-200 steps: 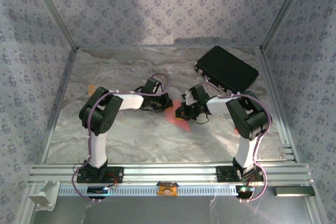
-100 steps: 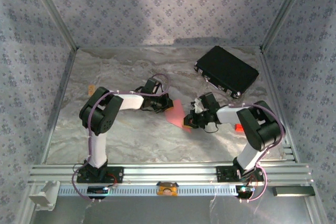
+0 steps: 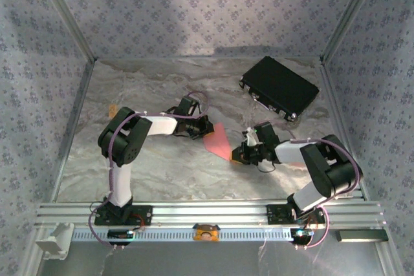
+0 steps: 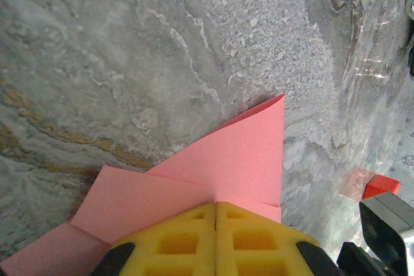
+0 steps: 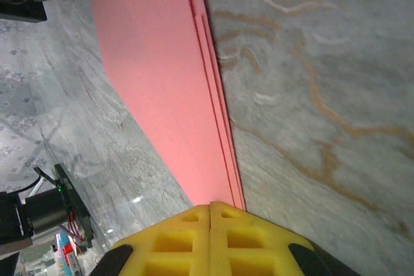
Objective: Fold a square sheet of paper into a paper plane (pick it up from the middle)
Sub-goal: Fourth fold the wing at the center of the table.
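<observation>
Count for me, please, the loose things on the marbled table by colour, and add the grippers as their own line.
Salmon pink: 1, the folded sheet of thin paper, pinched at each end.
Black: 1, the rectangular hard case.
Orange: 1, the tiny tag near the left edge.
Red: 1, the small block on the right side.
Yellow-padded grippers: 2, the left gripper and the right gripper, both shut on the paper.
Total: 6.

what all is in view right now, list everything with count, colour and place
folded paper sheet: one, salmon pink, mid-table, between the two grippers
case: one, black, far right of the table
small tag: one, orange, left side of the table
small block: one, red, right side of the table
table: one, grey marbled, under everything
left gripper: one, yellow pads, shut on the sheet's far-left end
right gripper: one, yellow pads, shut on the sheet's near-right end
</observation>
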You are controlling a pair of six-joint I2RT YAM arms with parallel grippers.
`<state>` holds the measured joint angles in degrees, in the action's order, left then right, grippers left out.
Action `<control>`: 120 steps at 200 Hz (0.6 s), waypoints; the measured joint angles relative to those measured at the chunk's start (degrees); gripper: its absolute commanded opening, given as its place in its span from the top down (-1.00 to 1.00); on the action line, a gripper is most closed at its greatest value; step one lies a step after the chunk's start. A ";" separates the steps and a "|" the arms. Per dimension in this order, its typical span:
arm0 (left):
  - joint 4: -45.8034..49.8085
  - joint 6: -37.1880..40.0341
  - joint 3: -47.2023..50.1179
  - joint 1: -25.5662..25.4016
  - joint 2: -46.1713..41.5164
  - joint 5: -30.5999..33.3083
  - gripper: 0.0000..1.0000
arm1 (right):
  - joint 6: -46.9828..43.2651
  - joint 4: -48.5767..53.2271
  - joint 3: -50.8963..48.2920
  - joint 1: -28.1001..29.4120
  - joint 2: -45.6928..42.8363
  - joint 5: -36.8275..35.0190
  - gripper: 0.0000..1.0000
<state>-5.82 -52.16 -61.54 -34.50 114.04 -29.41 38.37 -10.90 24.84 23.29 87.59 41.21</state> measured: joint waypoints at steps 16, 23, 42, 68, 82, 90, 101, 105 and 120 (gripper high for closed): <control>0.00 0.00 0.00 0.00 0.02 -0.04 0.87 | 0.46 -0.72 -1.46 -0.44 -1.22 0.11 0.88; 0.00 0.02 0.00 0.00 0.02 -0.09 0.87 | 0.59 -0.76 -1.99 -0.57 -1.81 0.11 0.88; 0.00 0.02 0.00 0.00 0.02 -0.15 0.87 | 0.90 -0.50 -3.45 -0.72 -3.67 -0.28 0.88; 0.00 0.02 0.00 0.00 0.02 -0.15 0.87 | 0.90 2.73 -4.35 -0.72 -6.62 -1.57 0.88; 0.00 0.02 0.00 0.00 0.04 -0.17 0.87 | 0.85 5.55 -4.44 -0.70 -8.46 -2.56 0.88; 0.00 0.02 0.00 0.00 0.04 -0.17 0.87 | 0.87 7.08 -4.44 -0.68 -9.68 -3.10 0.88; 0.00 0.02 0.00 0.00 0.02 -0.17 0.87 | 0.85 8.74 -4.33 -0.52 -11.34 -3.63 0.87; 0.00 0.02 0.00 0.00 0.02 -0.15 0.87 | 0.83 9.35 -4.15 -0.44 -11.85 -3.82 0.87; 0.00 0.02 0.00 0.00 0.02 -0.17 0.87 | 0.63 11.23 -2.78 0.13 -12.39 -3.91 0.87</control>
<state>-5.82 -52.14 -61.54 -34.50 114.06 -29.58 39.00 0.34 22.06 23.42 75.20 37.30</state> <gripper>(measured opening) 0.066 0.064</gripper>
